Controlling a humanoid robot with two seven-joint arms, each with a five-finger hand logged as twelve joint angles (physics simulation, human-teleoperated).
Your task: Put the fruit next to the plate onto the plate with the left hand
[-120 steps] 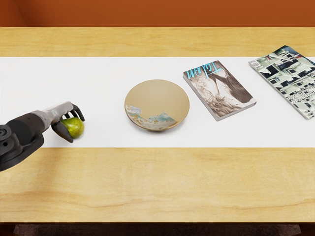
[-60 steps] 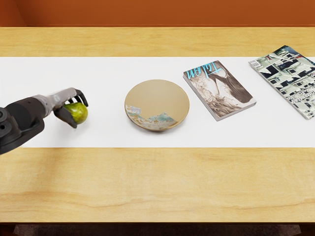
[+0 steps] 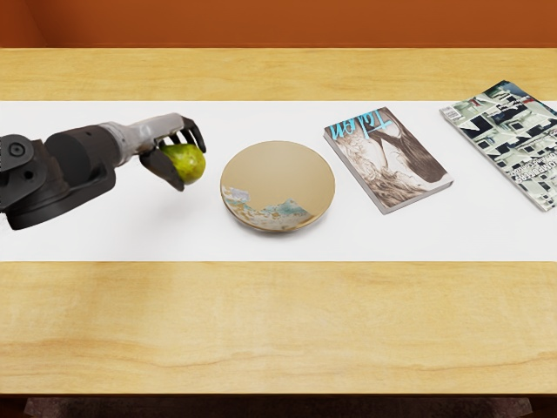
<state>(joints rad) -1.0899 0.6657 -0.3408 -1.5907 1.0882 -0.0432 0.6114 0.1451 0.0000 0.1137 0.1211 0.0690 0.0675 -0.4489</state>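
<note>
Several fingers (image 3: 193,136) are clenched round the fruit (image 3: 185,162), the thumb pressed in from below and the others hooked over its top, so the green fruit is gripped by the left hand (image 3: 171,144). The fruit is held just beside the left rim of the plate (image 3: 287,165), not yet over it. It appears to be raised off the white strip (image 3: 365,235) laid along the bench (image 3: 278,322), though its height cannot be told surely. Nothing is seen on the plate. A magazine (image 3: 389,161) is laid near the plate's right side and a second magazine (image 3: 513,144) at the far right, both well clear of the path. The right hand is not shown.

The step in hand is judged to be the carry. It is done well if the grip is held firm and the fruit is borne rightward until it is over the plate's middle, high enough that the rim is cleared. The hand should then be lowered until the fruit nearly touches the dish before the fingers are loosened, since a round fruit let go from a height may be expected to roll off the shallow rim. The hand is best drawn straight up, so that the fruit is not nudged.
</note>
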